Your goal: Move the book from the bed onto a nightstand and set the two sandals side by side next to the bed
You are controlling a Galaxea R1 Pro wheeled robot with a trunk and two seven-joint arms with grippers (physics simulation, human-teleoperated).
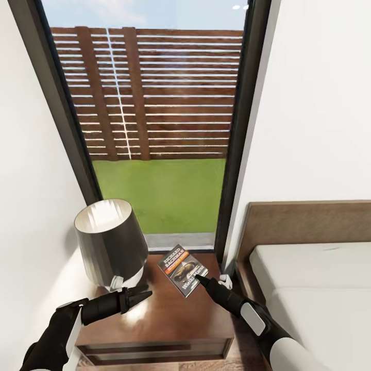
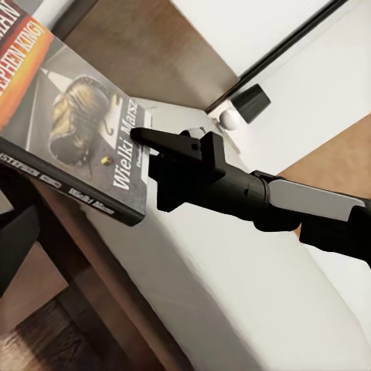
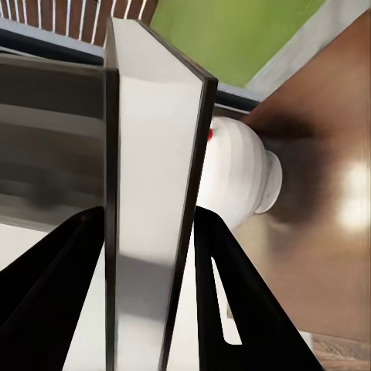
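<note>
So the right gripper [image 1: 198, 279] is clamping the book [image 1: 182, 269] over the nightstand [image 1: 170, 319], lamp [image 1: 109, 242] at 9 o'clock; left gripper [image 1: 145, 294] open; sandals remaining

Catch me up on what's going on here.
The robot is at the nightstand by the window, beside the bed. Its right gripper holds the book by one edge, seemingly just above the stand's top, next to a lamp. The right wrist view shows the book pinched between the fingers. The left gripper hovers open over the stand, holding nothing.
</note>
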